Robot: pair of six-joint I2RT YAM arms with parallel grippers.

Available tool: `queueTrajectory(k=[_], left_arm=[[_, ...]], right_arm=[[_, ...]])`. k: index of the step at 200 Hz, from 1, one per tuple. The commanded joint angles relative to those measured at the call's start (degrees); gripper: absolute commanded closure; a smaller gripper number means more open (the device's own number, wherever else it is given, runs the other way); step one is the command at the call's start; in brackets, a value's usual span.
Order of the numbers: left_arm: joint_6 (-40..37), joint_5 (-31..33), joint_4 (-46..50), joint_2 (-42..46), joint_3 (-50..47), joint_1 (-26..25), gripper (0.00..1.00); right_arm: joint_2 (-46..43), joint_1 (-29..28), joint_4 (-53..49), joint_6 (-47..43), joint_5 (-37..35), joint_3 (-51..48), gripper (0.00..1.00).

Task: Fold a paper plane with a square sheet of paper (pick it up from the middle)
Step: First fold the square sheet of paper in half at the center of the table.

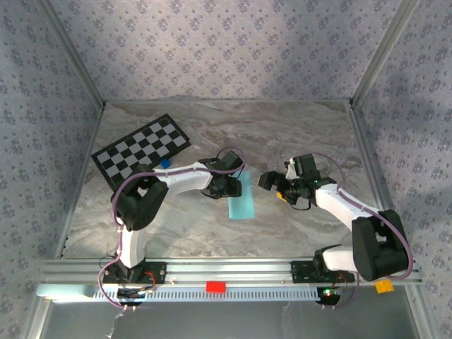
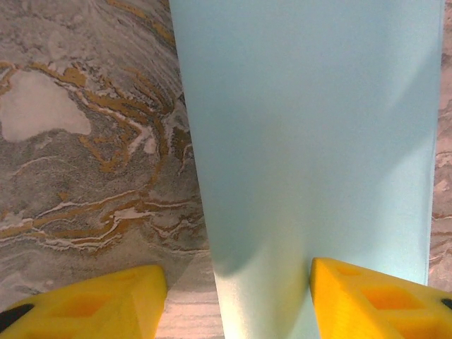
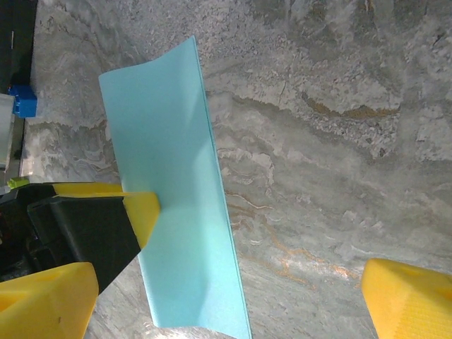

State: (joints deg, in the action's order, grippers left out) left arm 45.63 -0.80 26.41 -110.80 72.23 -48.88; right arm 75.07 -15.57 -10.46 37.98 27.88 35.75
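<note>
Two pincers gape wide: left pincer (image 2: 236, 272) straddles the square sheet of paper (image 3: 169, 176), right pincer (image 3: 229, 282) hangs empty. An off-centre squeeze could skew the crease!

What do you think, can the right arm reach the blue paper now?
Probably yes. The right gripper is open, close beside the blue paper, with bare table between them. The left gripper is at the paper's other side, so it shouldn't block the way.

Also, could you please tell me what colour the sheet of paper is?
The sheet of paper is plain light sky-blue, clearest in the left wrist view.
</note>
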Motion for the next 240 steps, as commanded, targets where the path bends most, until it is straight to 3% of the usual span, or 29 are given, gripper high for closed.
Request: queueTrajectory(k=[1,64,98,134,189,240], left_arm=[[-1.1,-2.4,-3.6,-5.0,-0.7,-0.4,0.42],[-0.6,-2.8,-4.1,-5.6,-0.9,-0.4,0.41],[0.3,-2.5,-3.8,-5.9,-0.8,-0.4,0.42],[0.7,-2.8,-4.2,-5.9,-1.0,-0.4,0.42],[1.2,-2.9,-3.8,-6.3,-0.9,-0.5,0.41],[1.2,-3.5,-4.1,-6.8,-1.0,-0.4,0.41]], right_arm=[[0.9,-0.5,-0.3,-1.1,0.4,0.7,0.03],[1.4,-0.9,-0.1,-1.1,0.5,1.0,0.04],[2.2,-1.4,1.2,-1.5,2.6,1.1,0.15],[4.8,-2.7,1.8,-1.5,4.5,2.1,0.33],[6.5,-4.1,1.6,-3.3,3.2,2.9,0.34],[7.7,-4.4,1.8,-3.4,3.9,3.4,0.42]])
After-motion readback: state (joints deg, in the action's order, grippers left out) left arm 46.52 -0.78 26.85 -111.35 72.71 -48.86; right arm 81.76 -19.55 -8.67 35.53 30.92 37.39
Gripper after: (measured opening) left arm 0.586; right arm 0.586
